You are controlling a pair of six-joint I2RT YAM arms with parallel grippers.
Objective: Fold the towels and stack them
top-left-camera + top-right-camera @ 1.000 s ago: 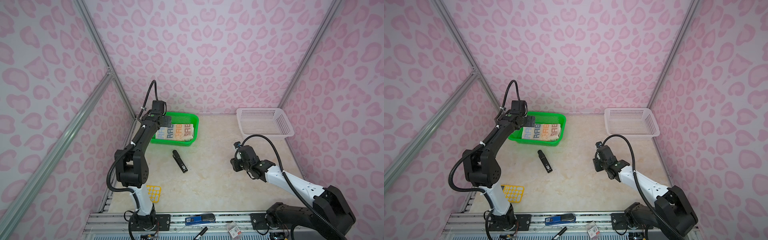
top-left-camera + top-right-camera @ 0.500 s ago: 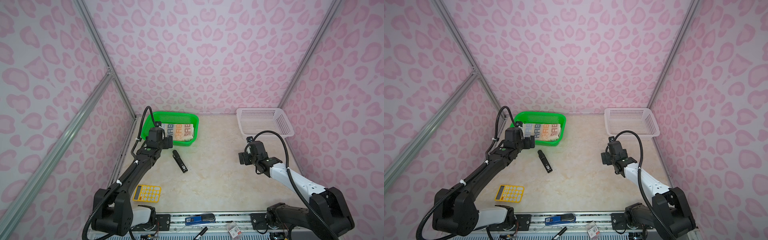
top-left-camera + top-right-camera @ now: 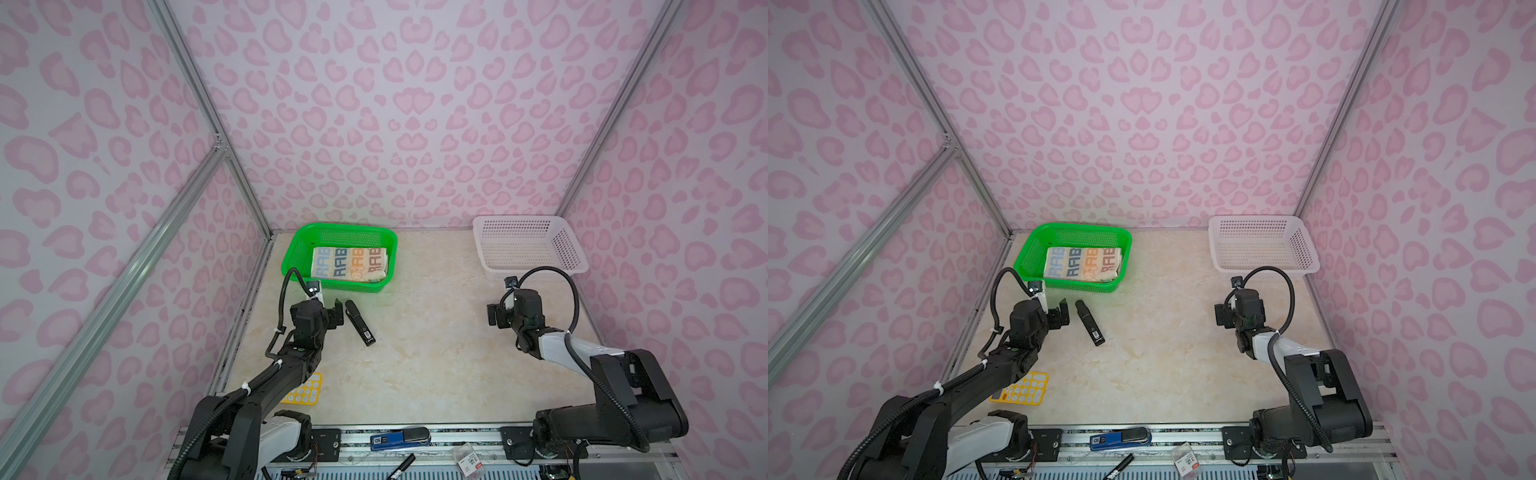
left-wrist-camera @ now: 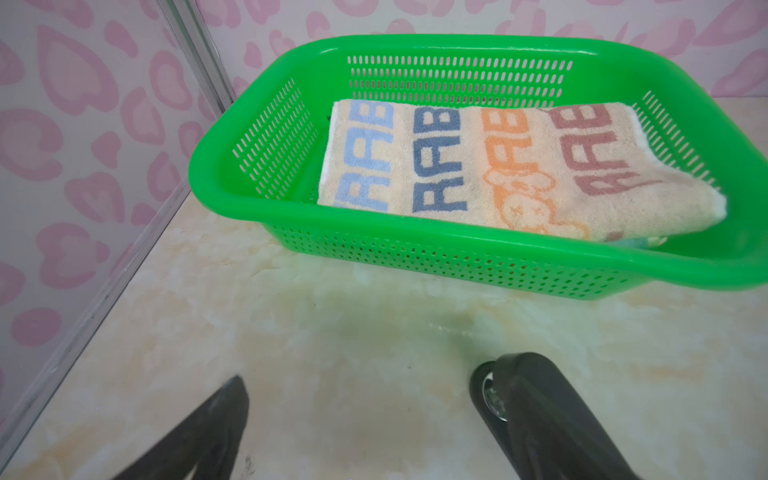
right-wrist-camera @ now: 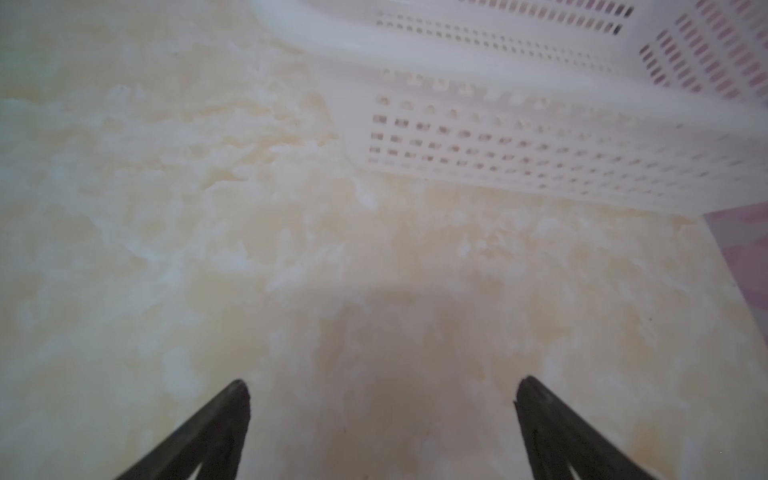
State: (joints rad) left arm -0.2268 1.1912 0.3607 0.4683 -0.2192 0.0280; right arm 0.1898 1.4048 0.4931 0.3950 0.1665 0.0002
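A folded cream towel [image 3: 351, 264] [image 3: 1084, 262] [image 4: 498, 166] printed with big "RAB" letters lies flat in the green basket [image 3: 345, 235] [image 3: 1079, 235] [image 4: 415, 249]. A bluish cloth edge [image 4: 633, 241] peeks out beneath its corner. My left gripper [image 3: 336, 316] [image 3: 1061, 313] [image 4: 374, 390] hovers low over the table just in front of that basket, open and empty. My right gripper [image 3: 494, 316] [image 3: 1221, 316] [image 5: 382, 384] is open and empty too, over bare table in front of the white basket [image 3: 528, 249] [image 3: 1262, 245] [image 5: 498, 137].
A black stick-shaped device [image 3: 359, 322] [image 3: 1090, 324] [image 4: 540, 415] lies on the table right beside my left gripper. A yellow calculator [image 3: 305, 392] [image 3: 1021, 388] sits near the front left, partly under the left arm. Pink patterned walls close three sides.
My left arm drew back from over the green basket and dropped low toward the front. My right gripper swung right toward the white basket and opened wider.
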